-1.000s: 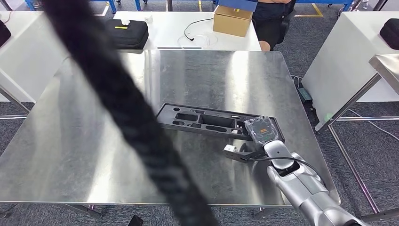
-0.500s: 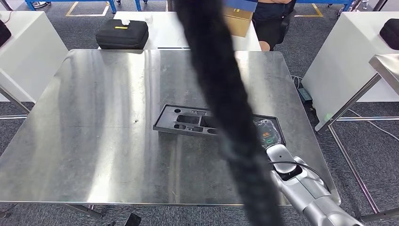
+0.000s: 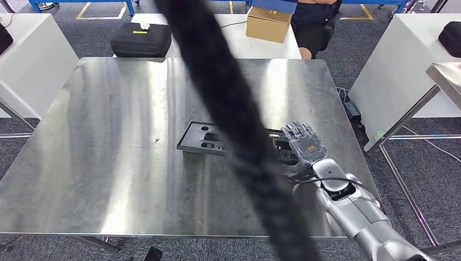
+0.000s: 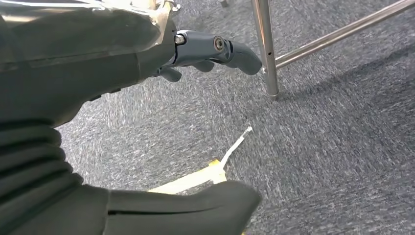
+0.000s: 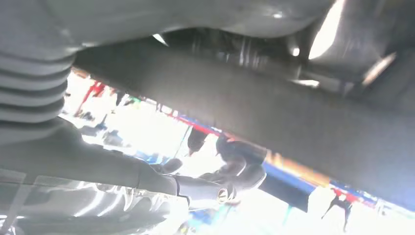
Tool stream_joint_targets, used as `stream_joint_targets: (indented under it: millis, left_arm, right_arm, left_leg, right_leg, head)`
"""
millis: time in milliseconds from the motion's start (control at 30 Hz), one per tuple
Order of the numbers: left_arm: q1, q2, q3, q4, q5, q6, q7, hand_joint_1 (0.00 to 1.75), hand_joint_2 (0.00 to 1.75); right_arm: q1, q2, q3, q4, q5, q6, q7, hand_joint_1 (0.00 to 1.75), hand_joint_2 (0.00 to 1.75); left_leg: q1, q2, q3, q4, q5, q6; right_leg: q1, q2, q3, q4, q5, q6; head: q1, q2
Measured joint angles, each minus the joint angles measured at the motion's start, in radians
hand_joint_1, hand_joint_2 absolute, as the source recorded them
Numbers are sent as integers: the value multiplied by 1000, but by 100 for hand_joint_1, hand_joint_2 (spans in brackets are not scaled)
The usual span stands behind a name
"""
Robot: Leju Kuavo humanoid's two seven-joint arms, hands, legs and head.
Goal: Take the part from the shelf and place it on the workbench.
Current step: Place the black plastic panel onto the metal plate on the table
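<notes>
Placement looks nearly done. The black moulded part (image 3: pixel 204 138) lies flat on the steel workbench (image 3: pixel 108 136), right of centre. 1 second ago its right end was still lifted in curled fingers, and 0.5 seconds ago it had settled flat. At that right end the right hand (image 3: pixel 304 144) now has its fingers fanned out over the part, back of the hand up. In the right wrist view a bright gap shows between the fingers (image 5: pixel 205 188) and the dark band above them, so I judge the grip released, though blur leaves some doubt. What seems left is to lift that hand clear without dragging the part.

The left hand (image 4: pixel 98 63) hangs over grey carpet beside a table leg (image 4: pixel 266 49), fingers loosely apart and holding nothing.

On the far white table (image 3: pixel 190 41) sit a black zip case (image 3: pixel 140 38) on the left and a cardboard box (image 3: pixel 269 23) further right. A person (image 3: pixel 315 24) sits just beside the box. Other white tables flank the bench on both sides.

1 obstruction matters: a blurred black braided cable (image 3: pixel 228 109) swings close to the head camera. It has swept across the view in every frame and now hides the middle of the part, so its full seating cannot be confirmed.
</notes>
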Motion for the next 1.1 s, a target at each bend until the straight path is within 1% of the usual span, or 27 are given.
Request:
stream_joint_targets:
  millis: [67, 167, 267, 400, 500, 633, 767, 967, 1100]
  left_arm:
    - [0, 2, 0, 0, 6, -6, 0, 0, 0]
    - [0, 5, -1, 0, 14, -11, -2, 0, 0]
    - [1, 8, -3, 0, 21, -14, -4, 0, 0]
    - [3, 10, -8, 0, 28, -17, -7, 0, 0]
    - [4, 11, -11, 0, 31, -19, -7, 0, 0]
    - [4, 11, -17, 0, 38, -19, -6, 0, 0]
    - [7, 11, -25, 0, 44, -18, -2, 0, 0]
    - [16, 12, -26, 0, 76, -8, -5, 0, 0]
    - [25, 14, -20, 0, 113, 10, -31, 0, 0]
  right_arm:
    - [-26, -14, -3, -34, -41, 74, -26, 0, 0]
    - [-85, -34, -14, -89, -86, 134, -38, 0, 0]
    - [-160, -51, -32, -143, -125, 152, -42, 0, 0]
    - [-267, -76, -64, -212, -174, 152, -30, 0, 0]
    - [-308, -92, -98, -265, -192, 145, -10, 0, 0]
    - [-307, -113, -157, -324, -197, 116, 23, 0, 0]
    - [-282, -148, -234, -351, -201, 66, 30, 0, 0]
    - [-190, -232, -369, -349, -268, -55, 10, 0, 0]
    - [-122, -293, -468, -310, -368, -147, -26, 0, 0]
  left_leg:
    - [0, 0, 0, 0, 0, 0]
    - [0, 0, 0, 0, 0, 0]
    - [0, 0, 0, 0, 0, 0]
    - [0, -1, 0, 0, 0, 0]
    - [0, -1, 0, 0, 0, 0]
    - [-1, -1, 0, 0, 0, 0]
    - [-1, -2, 0, 0, 0, 0]
    - [-1, -3, 0, 1, 0, 1]
    - [-1, -4, -1, 1, -1, 1]
  right_leg:
    - [0, 0, 0, 0, 0, 0]
    - [-1, 0, 0, 0, 0, 0]
    - [-1, 0, -1, 0, 0, 0]
    - [-1, 0, -1, 0, 0, 0]
    - [-1, 0, -1, 0, 0, 0]
    - [-1, 0, -1, 0, 0, 0]
    - [-1, 0, 0, -1, 0, 0]
    - [-1, -2, 0, -2, 0, 0]
    - [-1, -2, 0, -3, 0, 0]
  head:
    - [0, 0]
    - [0, 0]
    - [0, 0]
    - [0, 0]
    - [0, 0]
    - [0, 0]
    - [0, 0]
    - [0, 0]
    - [0, 0]
